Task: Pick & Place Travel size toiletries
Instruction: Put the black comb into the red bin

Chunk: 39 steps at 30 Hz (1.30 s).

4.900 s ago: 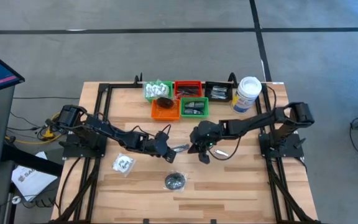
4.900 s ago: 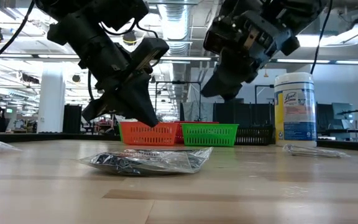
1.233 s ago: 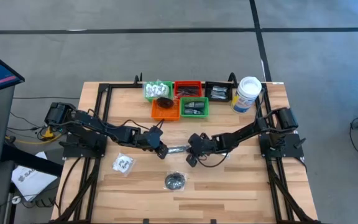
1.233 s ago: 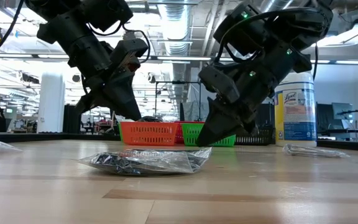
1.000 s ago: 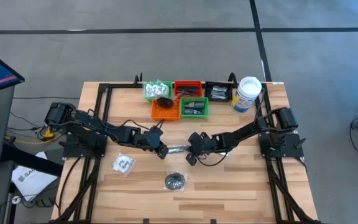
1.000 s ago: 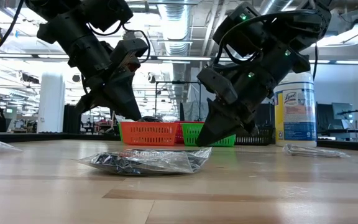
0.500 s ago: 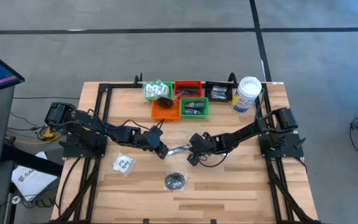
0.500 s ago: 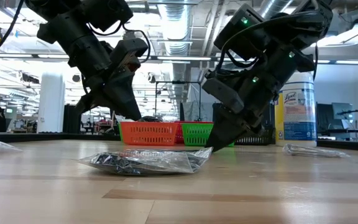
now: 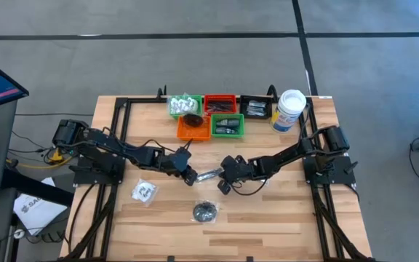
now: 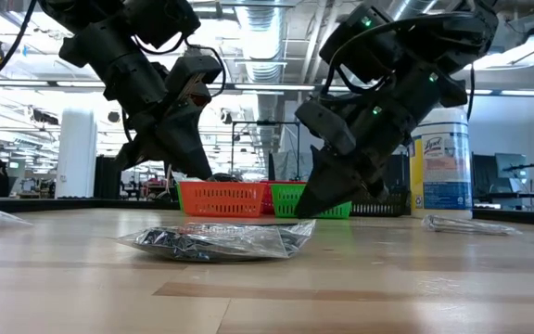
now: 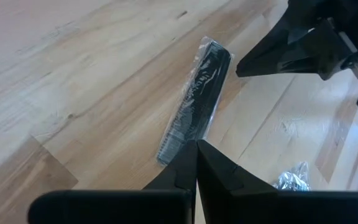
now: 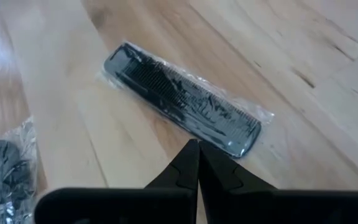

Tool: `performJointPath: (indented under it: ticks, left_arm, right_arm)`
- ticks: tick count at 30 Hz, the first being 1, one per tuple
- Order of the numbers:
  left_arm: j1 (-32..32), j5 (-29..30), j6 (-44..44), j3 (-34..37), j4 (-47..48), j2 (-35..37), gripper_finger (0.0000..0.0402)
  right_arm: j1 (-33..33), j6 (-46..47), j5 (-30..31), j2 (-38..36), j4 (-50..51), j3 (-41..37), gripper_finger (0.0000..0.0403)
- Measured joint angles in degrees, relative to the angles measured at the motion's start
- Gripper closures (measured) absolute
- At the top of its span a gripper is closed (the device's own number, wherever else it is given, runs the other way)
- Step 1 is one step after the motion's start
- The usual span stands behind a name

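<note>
A black comb in a clear packet (image 9: 208, 174) lies flat on the wood at mid-table. It also shows in the left wrist view (image 11: 194, 99) and the right wrist view (image 12: 182, 99). My left gripper (image 9: 190, 177) is low at the packet's left end, shut with nothing in it (image 11: 196, 146). My right gripper (image 9: 223, 180) is low at the packet's right end, also shut and empty (image 12: 194, 146). A clear packet with white contents (image 9: 144, 191) lies front left. A black round piece in plastic (image 9: 204, 212) lies nearer the front edge, closest in the low view (image 10: 216, 239).
At the back stand a green tray with white packets (image 9: 182, 105), a red tray (image 9: 219, 103), a black tray (image 9: 255, 107), an orange tray (image 9: 193, 126) and a second green tray (image 9: 228, 125). A white canister (image 9: 290, 109) stands back right. A slim packet (image 10: 471, 224) lies to the right.
Since the oldest frames the right gripper has come down to the comb packet's right end. Within the last second the right gripper shifted slightly and returned; the left arm stayed still.
</note>
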<state>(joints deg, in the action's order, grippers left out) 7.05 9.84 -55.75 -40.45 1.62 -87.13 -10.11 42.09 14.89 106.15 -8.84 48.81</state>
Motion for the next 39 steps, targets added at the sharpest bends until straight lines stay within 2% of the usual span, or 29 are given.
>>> performJointPath:
  ticks: [15, 39]
  left_arm:
    - [0.00, -0.14, 0.00, 0.00, -0.22, 0.00, 0.0401]
    - [0.00, 0.31, 0.00, 0.00, -0.52, 0.00, 0.0401]
  right_arm:
    - [2.30, 1.02, 1.03, 0.08, 1.15, 0.02, 0.0403]
    - [1.51, 0.63, 1.17, 0.73, 1.85, 0.13, 0.0403]
